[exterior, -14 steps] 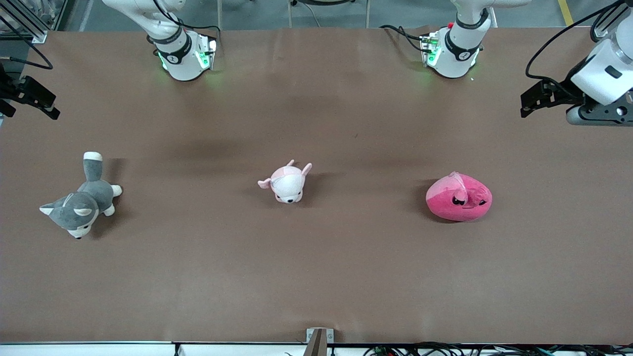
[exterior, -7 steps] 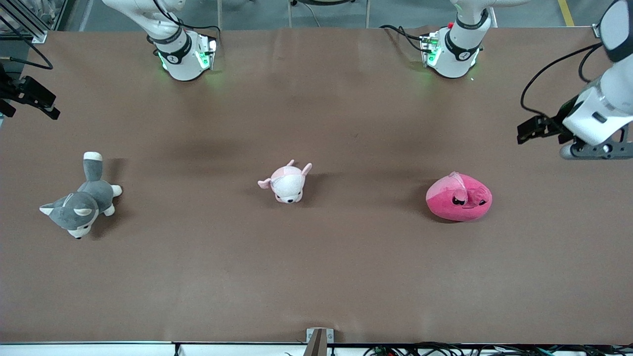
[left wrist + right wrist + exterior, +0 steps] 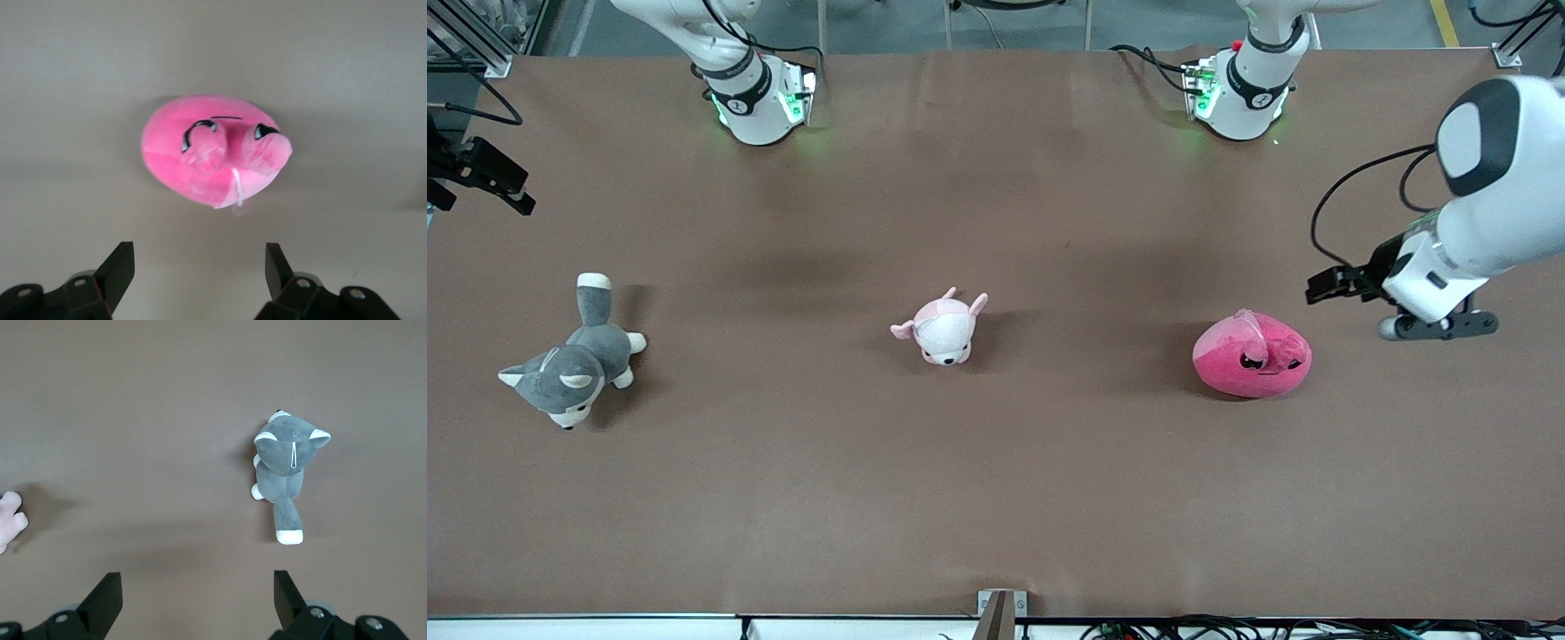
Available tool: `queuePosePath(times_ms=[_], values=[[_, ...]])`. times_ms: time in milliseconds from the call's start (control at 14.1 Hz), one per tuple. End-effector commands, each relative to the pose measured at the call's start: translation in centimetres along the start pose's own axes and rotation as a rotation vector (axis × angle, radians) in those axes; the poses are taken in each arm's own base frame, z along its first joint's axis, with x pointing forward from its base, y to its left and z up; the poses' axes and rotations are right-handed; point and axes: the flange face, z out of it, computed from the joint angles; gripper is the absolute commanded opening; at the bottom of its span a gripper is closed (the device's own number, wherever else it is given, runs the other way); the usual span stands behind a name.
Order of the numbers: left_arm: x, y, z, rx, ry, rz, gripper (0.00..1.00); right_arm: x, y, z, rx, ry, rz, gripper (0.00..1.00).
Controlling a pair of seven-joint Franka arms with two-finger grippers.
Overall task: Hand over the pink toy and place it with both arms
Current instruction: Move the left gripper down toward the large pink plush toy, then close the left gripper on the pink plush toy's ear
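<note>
The hot pink toy (image 3: 1252, 357), a round blob with black angry eyes, lies on the brown table (image 3: 996, 480) toward the left arm's end. It also shows in the left wrist view (image 3: 213, 150), clear of the fingers. My left gripper (image 3: 1439, 326) hangs over the table beside the toy, toward the table's end; in the left wrist view it (image 3: 200, 267) is open and empty. My right gripper (image 3: 197, 593) is open and empty, high over the right arm's end of the table; only a black part of it (image 3: 480, 173) shows in the front view.
A grey-and-white dog plush (image 3: 574, 356) lies toward the right arm's end and shows in the right wrist view (image 3: 288, 470). A small pale pink-and-white animal plush (image 3: 943, 327) lies mid-table, its edge in the right wrist view (image 3: 10, 520).
My left arm has swung down and in from the table's end toward the pink toy. The right arm and all the toys have not moved.
</note>
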Motion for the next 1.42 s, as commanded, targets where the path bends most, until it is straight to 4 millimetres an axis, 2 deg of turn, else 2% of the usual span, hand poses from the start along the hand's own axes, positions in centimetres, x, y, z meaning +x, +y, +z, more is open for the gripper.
queuePosePath(times_ms=[0, 142, 495, 708, 849, 920, 1061, 1203, 1344], values=[[1.6, 0.6, 1.5, -0.017, -0.001, -0.014, 0.81, -0.8, 0.0, 0.0, -0.007, 0.009, -0.007, 1.00], [2.4, 0.6, 2.9, -0.009, 0.007, -0.010, 0.75, -0.8, 0.0, 0.0, -0.007, 0.007, -0.007, 1.00], [4.4, -0.5, 7.3, -0.006, 0.002, -0.025, 0.69, -0.8, 0.0, 0.1, -0.007, 0.006, -0.007, 1.00], [5.0, 0.0, 7.6, -0.008, 0.008, -0.024, 0.60, -0.8, 0.0, 0.1, -0.007, 0.006, -0.007, 1.00], [5.2, -0.3, 8.2, -0.007, 0.010, -0.027, 0.49, -0.8, 0.0, 0.1, -0.007, 0.004, -0.006, 1.00], [5.2, -0.3, 8.4, -0.007, 0.010, -0.027, 0.41, -0.8, 0.0, 0.1, -0.007, 0.003, -0.007, 1.00], [5.2, -0.4, 8.6, -0.007, 0.008, -0.029, 0.17, -0.8, 0.0, 0.1, -0.007, 0.003, -0.006, 1.00], [5.3, -0.2, 8.5, -0.007, 0.009, -0.027, 0.02, -0.8, 0.0, 0.1, -0.007, 0.000, -0.007, 1.00], [5.1, -0.2, 7.8, -0.009, 0.010, -0.028, 0.01, -0.8, 0.0, 0.2, -0.007, -0.003, -0.003, 1.00]])
